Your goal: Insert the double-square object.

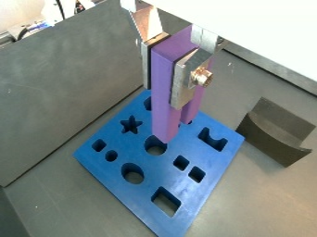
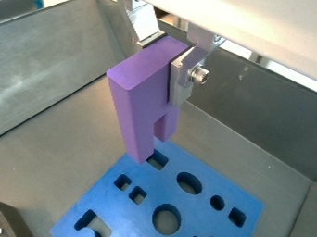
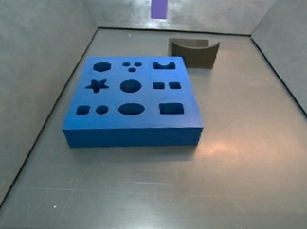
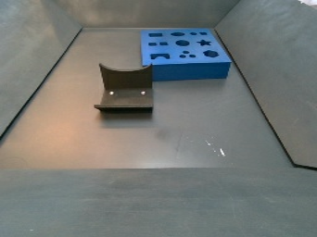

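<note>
Grey tabletop point(image 3: 230, 176) carries the blue block point(image 3: 131, 97); above it the gripper point(image 1: 186, 79), clamped on the double-square object point(image 1: 168, 79), holds it upright, likely for insertion.

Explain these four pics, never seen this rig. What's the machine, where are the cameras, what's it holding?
It is a single robot arm with a two-finger gripper. Two cameras sit on its wrist and look down past the fingers; two more are fixed beside the table and show the whole floor.

In both wrist views the gripper is shut on the double-square object, a tall purple peg, held upright in the air above the blue block. In a side view only the peg's lower end shows at the upper edge; the arm itself is out of frame.

The blue block lies flat on the grey floor and has cut-out holes: a star, circles, squares and others. Apart from it stands a dark curved holder, untouched.
</note>
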You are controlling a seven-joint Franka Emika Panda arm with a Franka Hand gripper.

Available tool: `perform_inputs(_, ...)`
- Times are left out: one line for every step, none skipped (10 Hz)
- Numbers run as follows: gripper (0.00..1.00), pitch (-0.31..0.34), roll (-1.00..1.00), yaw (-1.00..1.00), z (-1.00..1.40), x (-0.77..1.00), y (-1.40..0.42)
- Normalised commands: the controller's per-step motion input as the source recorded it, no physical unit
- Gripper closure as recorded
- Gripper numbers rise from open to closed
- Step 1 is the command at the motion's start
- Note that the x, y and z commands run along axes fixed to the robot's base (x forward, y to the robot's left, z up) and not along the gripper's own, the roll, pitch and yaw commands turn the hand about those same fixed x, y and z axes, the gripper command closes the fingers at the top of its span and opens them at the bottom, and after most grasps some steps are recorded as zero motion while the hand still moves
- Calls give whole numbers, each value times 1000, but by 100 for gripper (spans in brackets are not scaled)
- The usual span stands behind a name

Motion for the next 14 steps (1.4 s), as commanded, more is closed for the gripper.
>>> perform_inputs(100, 0, 0, -1000, -654, -34, 0)
perform_inputs(100, 60, -33, -1000, -760, -31, 80)
perform_inputs(100, 39, -47, -1000, -874, 0, 37)
perform_inputs(100, -63, -11, -1000, -803, -40, 0)
perform_inputs(100, -77, -20, -1000, -777, -26, 0)
perform_inputs(100, -49, -37, -1000, -814, 0, 0)
perform_inputs(100, 0, -99, -769, -894, 0, 214)
perform_inputs(100, -30, -117, -826, -791, 0, 131)
perform_inputs(100, -4, -3, -1000, -240, 69, 14)
perform_inputs(100, 0, 0, -1000, -126, 29, 0)
perform_inputs(100, 0, 0, -1000, -126, 29, 0)
perform_inputs(100, 0, 0, -1000, -3, 0, 0)
perform_inputs(100, -3, 0, -1000, 0, 0, 0)
perform_inputs(100, 0, 0, -1000, 0, 0, 0)
